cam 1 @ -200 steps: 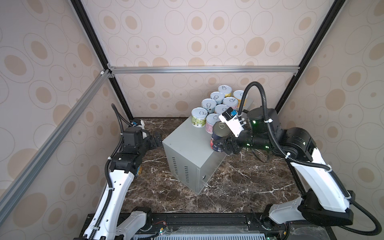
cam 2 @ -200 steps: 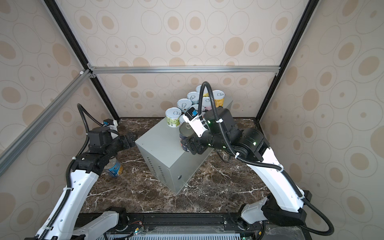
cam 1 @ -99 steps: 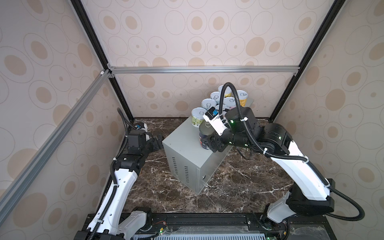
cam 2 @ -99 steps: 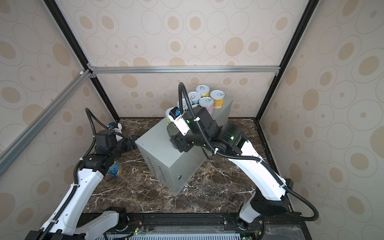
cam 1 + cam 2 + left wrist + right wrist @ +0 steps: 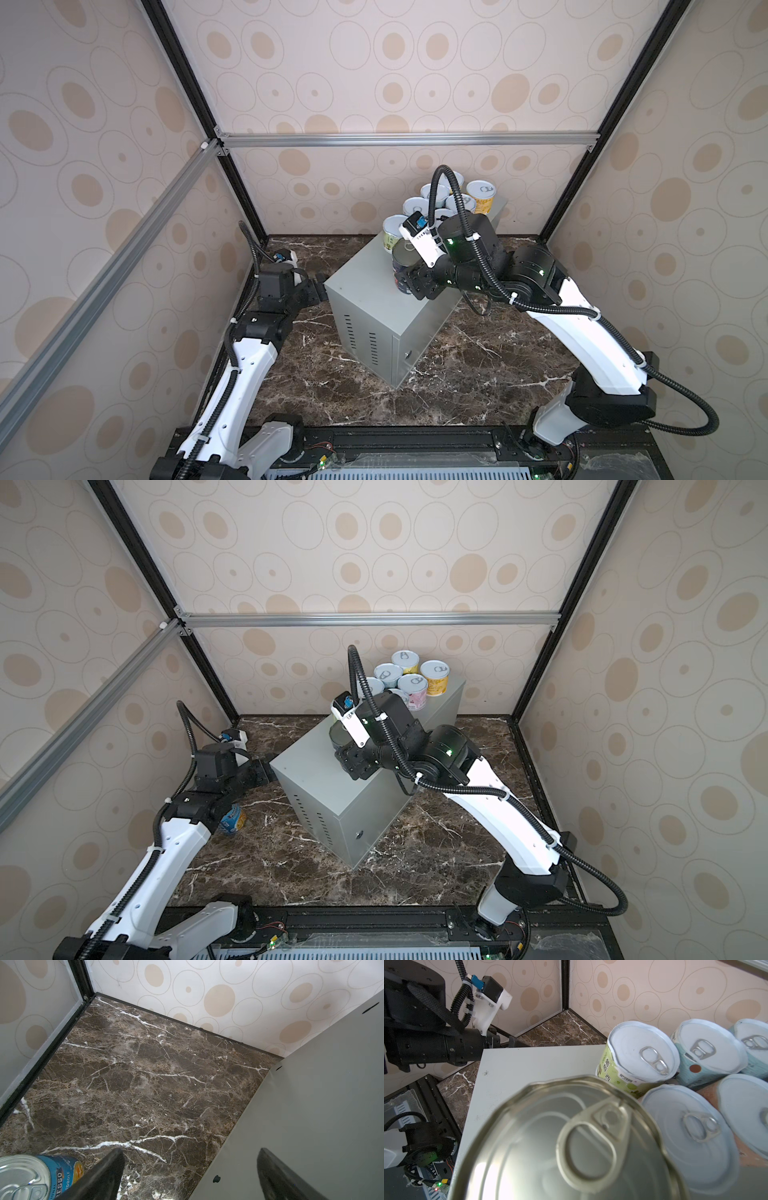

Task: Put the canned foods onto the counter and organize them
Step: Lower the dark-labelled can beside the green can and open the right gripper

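Both top views come first: the dark navy can (image 5: 402,254) is seen clamped in the right gripper (image 5: 405,282), jaws closed on its sides. It is held upright at the top of the grey counter (image 5: 365,299), just beside the green-labelled can (image 5: 392,235). Whether its base is touching the top cannot be told. Several short cans (image 5: 459,201) are clustered at the counter's far end. The left gripper (image 5: 318,289) is held just beside the counter's side wall. In a top view the blue Progresso can (image 5: 230,818) is spotted on the marble surface (image 5: 415,854), partly hidden by the left arm.

Over to the left wrist: the fingers (image 5: 99,1174) are spread wide and nothing is held between them. The Progresso lid is glimpsed off to one side.

Right wrist now: the frame is filled by the dark navy can's lid, with pale pull-tab lids packed close behind. The gripping fingers themselves are hidden.
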